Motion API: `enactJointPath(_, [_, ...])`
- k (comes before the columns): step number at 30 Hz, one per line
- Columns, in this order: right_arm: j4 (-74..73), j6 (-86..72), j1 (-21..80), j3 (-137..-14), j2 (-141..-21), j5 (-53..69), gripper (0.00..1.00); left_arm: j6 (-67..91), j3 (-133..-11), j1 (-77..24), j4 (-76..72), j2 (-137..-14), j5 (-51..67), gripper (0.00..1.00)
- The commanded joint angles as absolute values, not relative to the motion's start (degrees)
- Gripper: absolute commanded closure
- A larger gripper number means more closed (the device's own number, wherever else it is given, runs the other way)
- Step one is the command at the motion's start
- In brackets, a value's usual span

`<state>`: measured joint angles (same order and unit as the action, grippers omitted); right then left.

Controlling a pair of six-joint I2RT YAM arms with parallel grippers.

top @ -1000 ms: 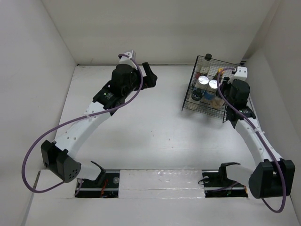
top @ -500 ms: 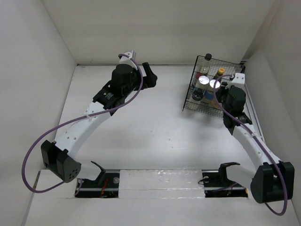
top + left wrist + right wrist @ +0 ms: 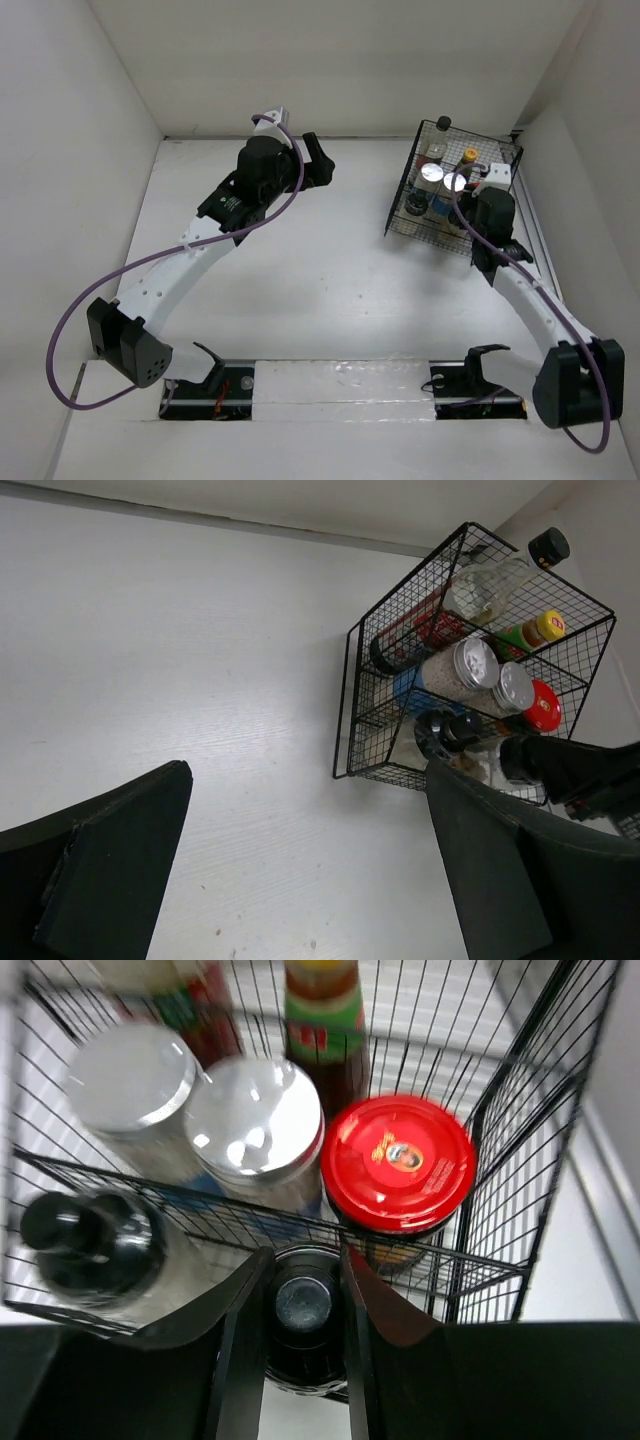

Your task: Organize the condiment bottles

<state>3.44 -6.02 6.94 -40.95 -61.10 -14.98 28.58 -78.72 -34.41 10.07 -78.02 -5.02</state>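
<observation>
White table (image 3: 300,290), white walls on three sides, and the rack (image 3: 398,222) at the upper right of the top view. My right gripper (image 3: 303,1256) sits in the rack's near row, at the bottom centre of my wrist view. Its fingers (image 3: 243,1340) are clamped on either side of a dark-capped bottle (image 3: 303,1305). Just behind it, across a wire, stands the red jar (image 3: 397,1165). Left of that are the silver jars (image 3: 255,1125), and at lower left the other dark-capped bottle (image 3: 88,1242). The sauce bottle (image 3: 322,1020) is in the back row, and the tall clear bottle (image 3: 488,580) shows at the rack's far corner in the left wrist view. My left gripper (image 3: 305,780) hangs spread wide, holding nothing, over bare table, well apart from the rack.

I take this to be the last bottle going into its slot, though I can't tell whether its base is on the rack floor. To do it well, I should keep it upright, lower it straight, and stay off the wire and the red jar. I should let go only once it stands, then lift my fingers straight up so they don't catch the cap.
</observation>
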Motion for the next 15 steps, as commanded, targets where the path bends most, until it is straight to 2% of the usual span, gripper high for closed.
enactJointPath(1, [-3.16, -6.59, 5.02, -44.12, -65.99, -10.72, 0.86, 28.92, -78.57, -34.54, 8.26, -76.73, -4.66, 0.0])
enactJointPath(3, [-4.3, -7.29, 4.31, -45.69, -68.28, -9.59, 0.85, 28.92, -78.57, -34.54, 8.26, -76.73, -4.66, 0.0])
enactJointPath(6, [-4.83, -7.29, 4.31, -46.23, -68.99, -8.27, 0.67, 28.39, -78.57, -34.54, 8.26, -76.73, -4.66, 0.0])
enactJointPath(7, [-6.4, -7.82, 4.31, -47.1, -68.99, -8.26, 0.42, 28.39, -79.1, -34.54, 8.26, -76.73, -4.66, 0.0])
enactJointPath(8, [-7.29, -7.82, 4.31, -47.11, -68.99, -8.26, 0.42, 28.39, -79.1, -34.54, 8.26, -76.21, -5.18, 0.0])
enactJointPath(9, [-7.99, -7.82, 4.31, -48.15, -68.99, -7.57, 0.21, 28.39, -79.1, -34.54, 8.78, -76.2, -5.19, 0.0])
enactJointPath(11, [-10.7, -8.35, 4.31, -50.09, -67.16, -6.42, 0.05, 28.39, -79.1, -34.54, 8.79, -75.68, -5.19, 0.0])
enactJointPath(12, [-11.59, -8.35, 4.31, -52.53, -65.41, -5.89, 0.0, 28.39, -79.71, -34.54, 8.79, -75.67, -5.19, 0.0])
enactJointPath(15, [-16.34, -8.35, 4.31, -57.99, -62.85, -4.39, 0.0, 27.86, -81.2, -34.54, 8.79, -75.67, -6.5, 0.0])
